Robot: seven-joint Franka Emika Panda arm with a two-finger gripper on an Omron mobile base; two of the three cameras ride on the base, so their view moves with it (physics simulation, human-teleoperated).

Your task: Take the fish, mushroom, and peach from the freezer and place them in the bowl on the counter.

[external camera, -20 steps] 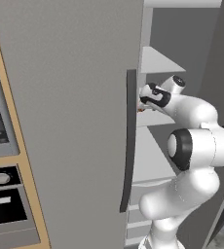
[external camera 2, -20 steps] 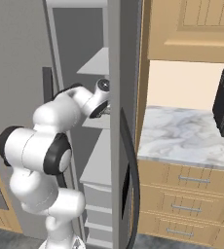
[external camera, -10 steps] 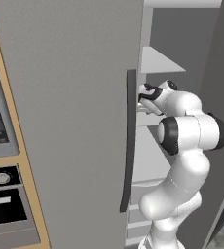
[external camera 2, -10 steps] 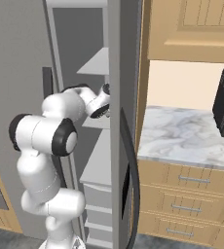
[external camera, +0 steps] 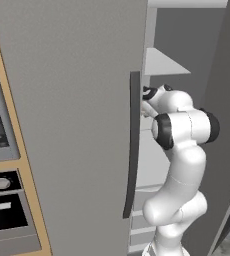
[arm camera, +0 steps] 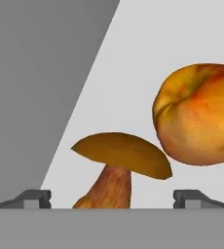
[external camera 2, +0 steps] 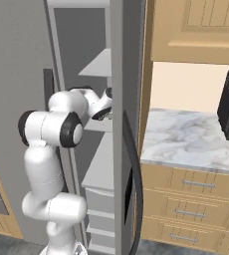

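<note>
Gripper (arm camera: 112, 197) spread wide, holding nothing, reaching into open freezer (external camera: 72, 100) between door edges. Mushroom (arm camera: 119, 168) stands on white shelf (arm camera: 133, 68) directly between fingertips (arm camera: 36, 198), stem lowest in hand view. Peach (arm camera: 199, 121) just beside mushroom cap, to right, apparently touching. Marble table (external camera 2: 186, 139) right of freezer.

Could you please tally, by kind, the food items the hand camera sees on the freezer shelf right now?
mushroom: 1
peach: 1
Total: 2
</note>
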